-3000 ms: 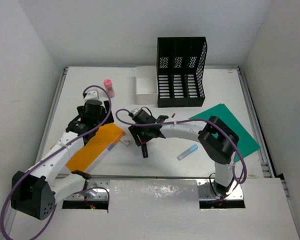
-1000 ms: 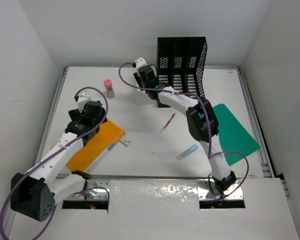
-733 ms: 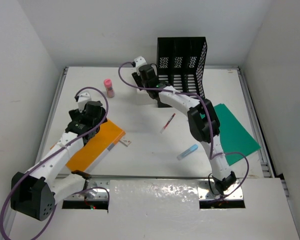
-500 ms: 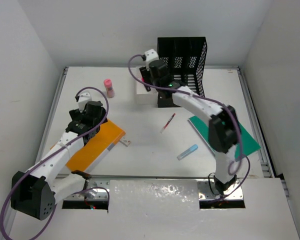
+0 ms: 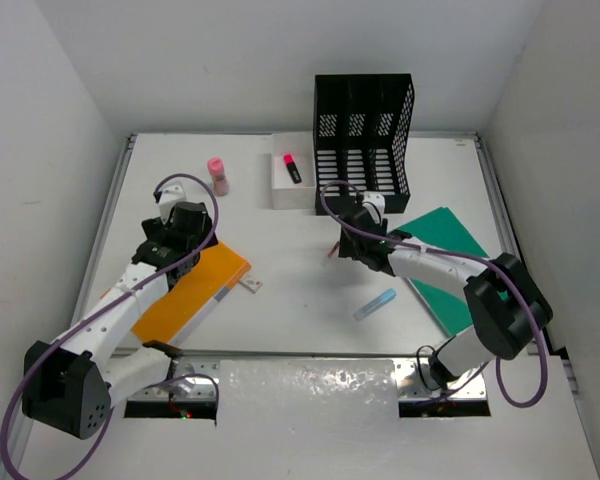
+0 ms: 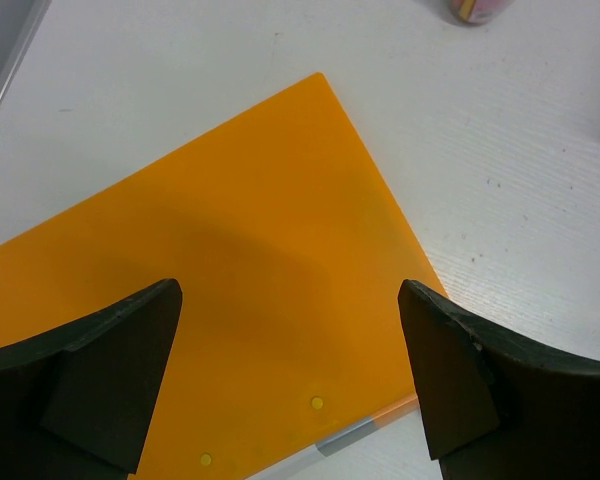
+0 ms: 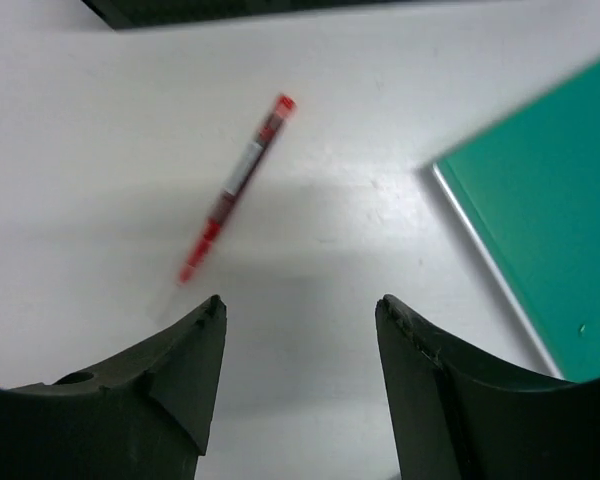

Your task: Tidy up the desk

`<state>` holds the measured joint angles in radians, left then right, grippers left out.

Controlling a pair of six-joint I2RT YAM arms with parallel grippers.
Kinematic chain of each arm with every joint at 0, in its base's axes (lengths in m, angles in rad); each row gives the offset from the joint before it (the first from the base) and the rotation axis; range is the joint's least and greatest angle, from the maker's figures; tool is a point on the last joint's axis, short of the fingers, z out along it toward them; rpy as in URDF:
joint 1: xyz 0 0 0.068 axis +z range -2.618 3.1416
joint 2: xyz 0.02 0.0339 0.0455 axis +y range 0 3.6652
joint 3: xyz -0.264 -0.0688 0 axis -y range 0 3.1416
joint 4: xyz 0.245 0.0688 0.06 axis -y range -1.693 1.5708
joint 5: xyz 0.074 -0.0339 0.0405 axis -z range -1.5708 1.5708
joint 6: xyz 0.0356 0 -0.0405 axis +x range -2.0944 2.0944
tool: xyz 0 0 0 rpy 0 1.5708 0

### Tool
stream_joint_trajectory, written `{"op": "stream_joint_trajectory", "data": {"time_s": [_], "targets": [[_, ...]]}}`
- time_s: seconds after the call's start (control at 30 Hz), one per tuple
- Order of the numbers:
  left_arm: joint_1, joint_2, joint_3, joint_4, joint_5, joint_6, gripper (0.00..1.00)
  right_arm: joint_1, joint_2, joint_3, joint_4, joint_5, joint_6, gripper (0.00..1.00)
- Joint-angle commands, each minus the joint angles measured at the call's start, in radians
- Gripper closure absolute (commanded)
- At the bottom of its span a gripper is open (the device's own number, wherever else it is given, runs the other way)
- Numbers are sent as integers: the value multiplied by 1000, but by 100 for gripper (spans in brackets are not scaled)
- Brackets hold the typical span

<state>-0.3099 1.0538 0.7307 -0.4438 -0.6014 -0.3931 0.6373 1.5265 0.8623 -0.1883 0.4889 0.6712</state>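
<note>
The desk (image 5: pixel 280 320) is a white tabletop with items scattered on it. My left gripper (image 5: pixel 185 235) hangs open above the orange folder (image 5: pixel 190 295); in the left wrist view its jaws (image 6: pixel 290 380) stand wide apart over the orange folder (image 6: pixel 230 280), touching nothing. My right gripper (image 5: pixel 350 242) hovers mid-desk, open and empty. In the right wrist view a red pen (image 7: pixel 235 185) lies just ahead of the right gripper (image 7: pixel 300 305), with the green folder (image 7: pixel 550 220) to its right. A pink-and-black highlighter (image 5: pixel 292 167) lies in the small white box (image 5: pixel 280 192).
A black file organizer (image 5: pixel 363 145) stands at the back, next to the white box. A pink-capped bottle (image 5: pixel 218 175) stands back left. A light blue marker (image 5: pixel 375 304) lies near the front, and a small white piece (image 5: pixel 250 285) lies beside the orange folder.
My right arm has pulled back from the white box to mid-desk near the red pen, its jaws about as wide as before; the highlighter now lies in the box. The left arm has stayed put.
</note>
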Motion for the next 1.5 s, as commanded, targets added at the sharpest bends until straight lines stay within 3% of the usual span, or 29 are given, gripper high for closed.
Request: {"op": "stream_joint_trajectory", "data": {"time_s": [0.0, 0.3, 0.57, 0.83, 1.1, 1.4, 1.47], "targets": [[-11, -17, 7, 36, 17, 11, 13, 5, -16, -34, 122, 14, 159, 41], [-11, -34, 4, 34, 12, 13, 13, 4, 154, 1, 299, 23, 218, 43], [-12, -49, 3, 28, -4, 10, 13, 16, 294, 101, 236, 98, 430, 53], [-12, -57, 3, 28, -11, 10, 13, 99, 363, 222, 33, 237, 458, 62], [-12, -60, 3, 28, -11, 13, 13, 134, 353, 176, -48, 252, 472, 65], [-12, -64, 3, 30, -11, 13, 13, 133, 366, 107, 4, 249, 485, 65], [-12, -64, 3, 27, -12, 13, 13, 134, 365, 95, 16, 229, 481, 71]]}}
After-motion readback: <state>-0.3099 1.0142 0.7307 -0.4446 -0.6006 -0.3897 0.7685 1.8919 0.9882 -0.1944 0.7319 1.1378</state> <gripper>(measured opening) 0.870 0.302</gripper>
